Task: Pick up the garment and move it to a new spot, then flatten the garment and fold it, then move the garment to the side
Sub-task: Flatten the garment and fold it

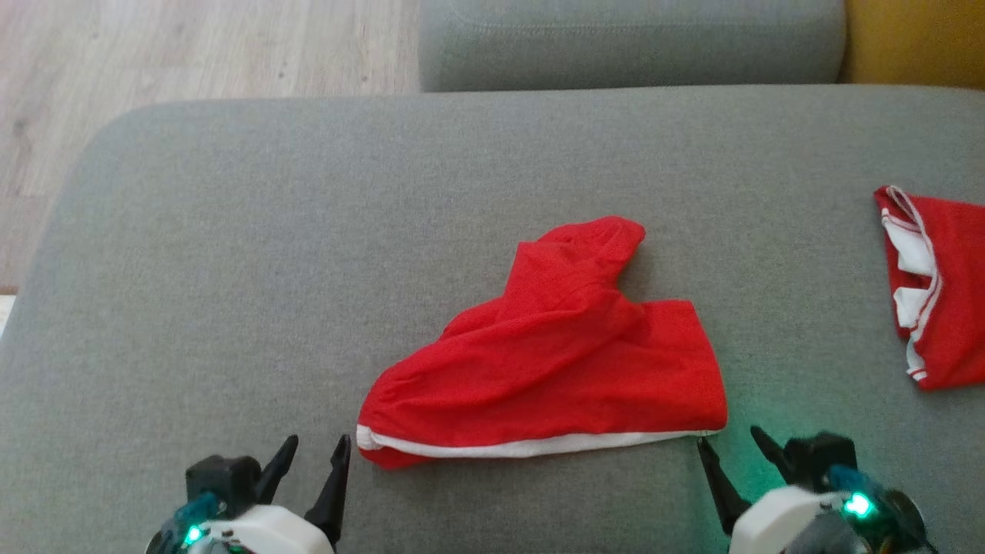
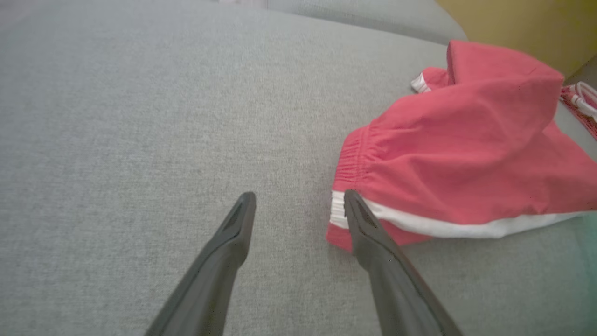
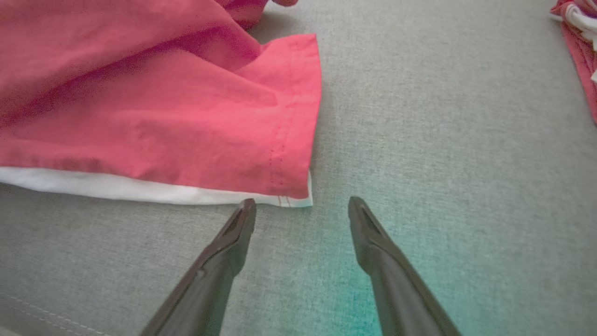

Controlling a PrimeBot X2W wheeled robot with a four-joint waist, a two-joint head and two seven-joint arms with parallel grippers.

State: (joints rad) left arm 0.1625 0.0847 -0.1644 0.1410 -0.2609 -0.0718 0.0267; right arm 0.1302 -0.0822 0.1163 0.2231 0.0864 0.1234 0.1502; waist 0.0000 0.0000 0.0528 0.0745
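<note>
Red garment (image 1: 554,354), one crumpled piece with a white band along its near edge, lies in the middle of the grey cushion (image 1: 231,269), and that edge runs between two grippers. Nearest, the left gripper (image 1: 318,440) hangs just by the band's left corner, its two dark fingers spread wide and holding nothing. In the left wrist view one fingertip sits right at that corner; whether it touches I cannot tell. The right gripper (image 1: 729,437) is at the band's right corner, also spread wide and empty, with a green glow on the cushion beneath it. Further off to the right, well apart, lies a second red piece (image 1: 943,292) with white stripes. Beyond come one back cushion (image 1: 631,42), wooden floor (image 1: 192,54) on the left and a yellow surface (image 1: 916,38) on the right.
</note>
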